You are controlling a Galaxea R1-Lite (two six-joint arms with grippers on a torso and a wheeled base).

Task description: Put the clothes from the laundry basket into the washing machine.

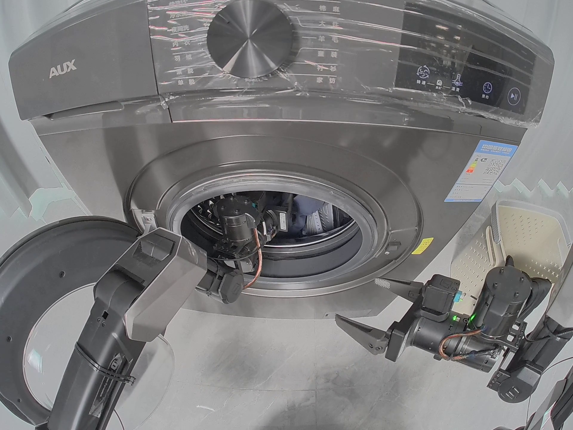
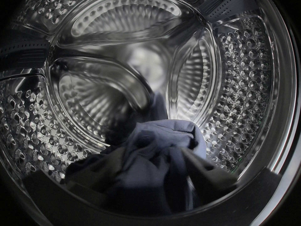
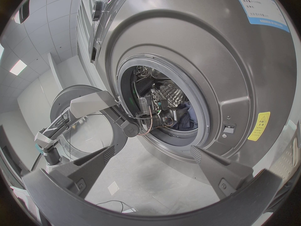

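Observation:
A dark blue garment (image 2: 156, 170) lies bunched at the front of the steel drum (image 2: 103, 91). My left gripper (image 2: 152, 150) is inside the drum with its fingers (image 2: 207, 173) spread apart, and the cloth heaps up between them. In the right wrist view the same blue cloth (image 3: 187, 116) shows just past the left arm's wrist (image 3: 156, 118). My right gripper (image 1: 358, 300) hangs open and holds nothing, low in front of the washing machine (image 1: 286, 150), to the right of its opening. The cream laundry basket (image 1: 528, 240) stands at the far right.
The round door (image 1: 54, 282) is swung open to the left, beside my left arm (image 1: 149, 282). Grey floor (image 1: 268, 365) stretches in front of the machine. The door seal (image 1: 370, 234) rings the opening around the left wrist.

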